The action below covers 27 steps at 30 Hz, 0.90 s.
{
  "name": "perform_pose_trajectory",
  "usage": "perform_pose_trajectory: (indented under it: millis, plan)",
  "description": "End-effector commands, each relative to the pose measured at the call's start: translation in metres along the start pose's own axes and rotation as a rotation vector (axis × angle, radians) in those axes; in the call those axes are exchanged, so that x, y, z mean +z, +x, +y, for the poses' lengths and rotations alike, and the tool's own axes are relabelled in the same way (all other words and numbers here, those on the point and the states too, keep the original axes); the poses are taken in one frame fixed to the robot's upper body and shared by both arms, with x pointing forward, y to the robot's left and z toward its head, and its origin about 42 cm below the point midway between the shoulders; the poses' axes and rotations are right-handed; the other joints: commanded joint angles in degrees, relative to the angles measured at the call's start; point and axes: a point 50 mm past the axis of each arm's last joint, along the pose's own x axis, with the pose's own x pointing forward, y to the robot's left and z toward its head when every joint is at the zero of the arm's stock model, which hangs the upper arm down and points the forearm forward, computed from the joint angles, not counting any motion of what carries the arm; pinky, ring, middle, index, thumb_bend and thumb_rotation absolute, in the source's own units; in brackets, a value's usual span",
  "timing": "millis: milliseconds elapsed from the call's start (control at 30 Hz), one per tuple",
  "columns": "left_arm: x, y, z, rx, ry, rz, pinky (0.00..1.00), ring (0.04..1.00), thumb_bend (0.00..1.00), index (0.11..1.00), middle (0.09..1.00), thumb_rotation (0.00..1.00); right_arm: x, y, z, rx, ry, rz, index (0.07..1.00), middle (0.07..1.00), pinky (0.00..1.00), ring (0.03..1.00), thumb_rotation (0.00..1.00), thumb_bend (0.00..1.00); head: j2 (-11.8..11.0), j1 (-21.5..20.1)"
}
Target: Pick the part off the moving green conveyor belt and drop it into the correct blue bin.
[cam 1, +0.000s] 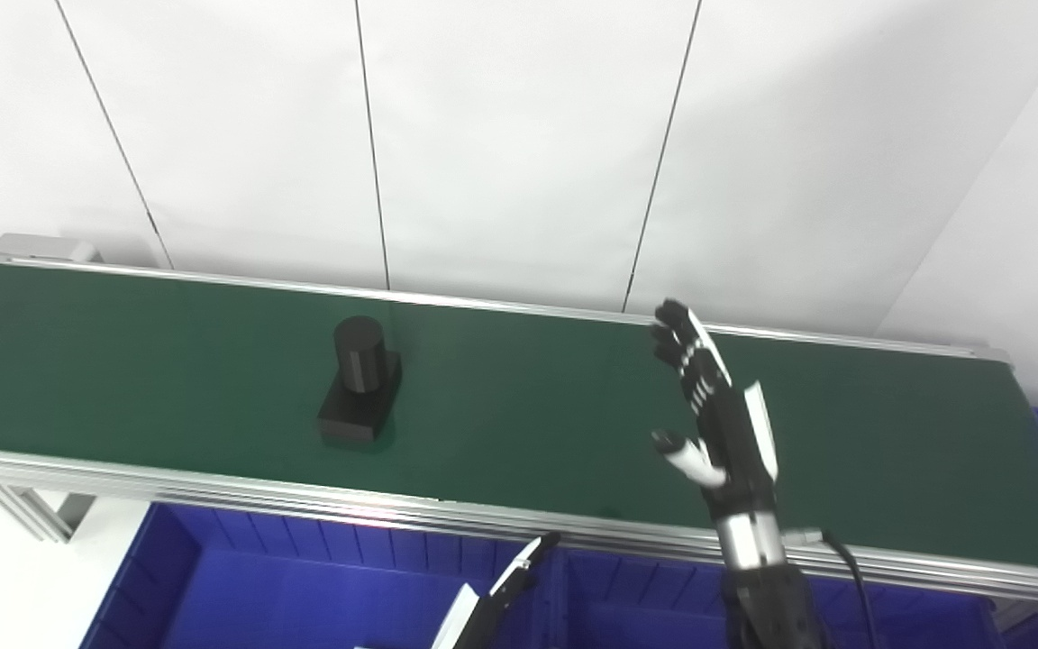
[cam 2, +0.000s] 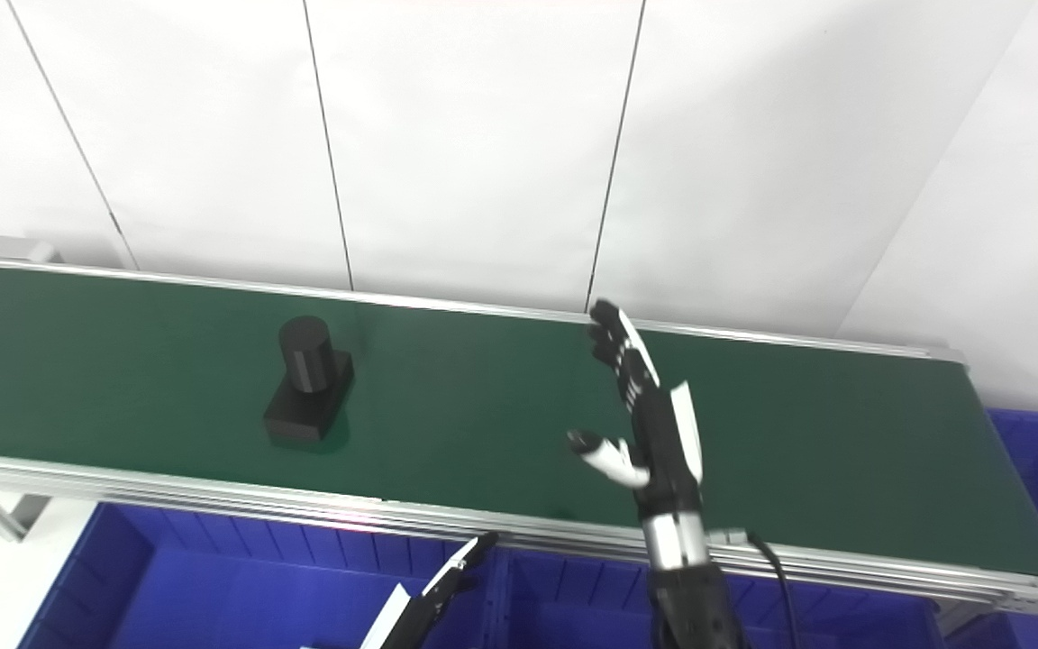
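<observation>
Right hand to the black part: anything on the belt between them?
Nothing. Both eye views show only bare green belt between the open right hand and the part.

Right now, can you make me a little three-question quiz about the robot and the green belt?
1. True or false: the black part stands on the green conveyor belt.
2. Which hand is raised over the belt? A) left hand B) right hand
3. Fill in: the bins below the belt are ____.

Key: 1 true. 2 B: the right hand is open, apart from the part; the left hand stays low over the blue bins. 3 blue.
</observation>
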Motion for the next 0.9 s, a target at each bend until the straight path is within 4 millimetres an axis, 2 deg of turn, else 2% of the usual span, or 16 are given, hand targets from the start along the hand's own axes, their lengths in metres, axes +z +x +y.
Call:
perform_pose_trajectory:
  millis: [0,67,200,333,433,633,867]
  plan:
    - [0.009,0.010,-0.001,0.014,-0.012,-0.064,0.88,0.947,0.86,0.936,0.965,0.91,0.011,0.027,0.002,0.007,0.009,-0.073,0.959,0.909,0.81,0.847,0.63,1.00,-0.1,0.1]
    - [0.009,0.010,-0.002,0.013,-0.010,-0.064,0.88,0.948,0.86,0.936,0.966,0.91,0.008,0.037,0.004,0.006,0.012,-0.060,0.962,0.900,0.80,0.837,0.63,1.00,-0.3,0.2]
    - [0.010,0.010,-0.003,0.017,-0.005,-0.068,0.87,0.944,0.87,0.929,0.962,0.91,0.002,0.056,0.006,0.006,0.043,-0.035,0.980,0.907,0.71,0.777,0.52,1.00,-0.5,0.3]
    - [0.010,0.010,-0.004,0.018,-0.004,-0.071,0.86,0.940,0.86,0.927,0.956,0.90,-0.003,0.070,0.006,0.010,0.052,-0.008,0.981,0.899,0.71,0.763,0.43,1.00,-0.6,0.3]
    - [0.010,0.010,-0.004,0.016,-0.005,-0.072,0.86,0.940,0.86,0.926,0.955,0.89,-0.007,0.078,0.006,0.028,0.031,0.014,0.987,0.894,0.71,0.769,0.40,1.00,-0.6,0.3]
    - [0.011,0.008,-0.006,0.010,0.000,-0.077,0.86,0.941,0.85,0.929,0.957,0.89,-0.016,0.087,0.007,0.054,0.001,0.056,0.972,0.892,0.74,0.803,0.32,1.00,-0.4,0.3]
    - [0.011,0.006,-0.008,0.007,-0.009,-0.075,0.86,0.940,0.86,0.926,0.955,0.88,-0.019,0.086,0.007,0.067,-0.031,0.068,0.943,0.907,0.73,0.813,0.34,1.00,-0.1,0.6]
